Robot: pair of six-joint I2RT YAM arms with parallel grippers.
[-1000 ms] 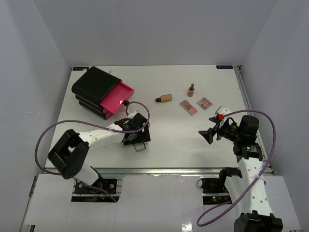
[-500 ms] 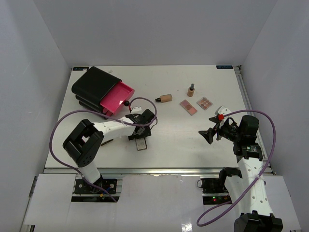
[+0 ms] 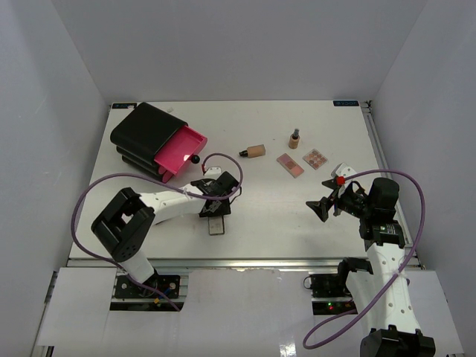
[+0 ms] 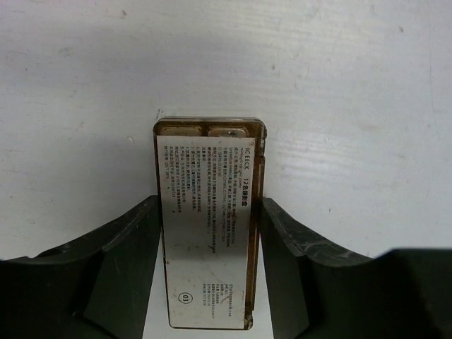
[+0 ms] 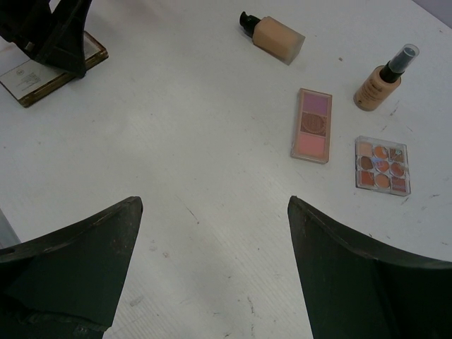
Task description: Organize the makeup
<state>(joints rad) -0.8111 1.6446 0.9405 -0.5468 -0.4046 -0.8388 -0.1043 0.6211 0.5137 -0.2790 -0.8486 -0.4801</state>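
**Your left gripper (image 4: 210,212) straddles the dark-framed rectangular palette (image 4: 210,240).**
The palette lies flat on the tabletop (image 3: 268,208), just out from the black-and-pink case (image 3: 152,141) toward the arm bases. Its long axis runs between the fingers, which sit at both long edges (whether they pinch yet, you cannot tell). A second ago those jaws stood wider. Your right gripper (image 5: 213,205) hangs agape and empty, farther from the case.
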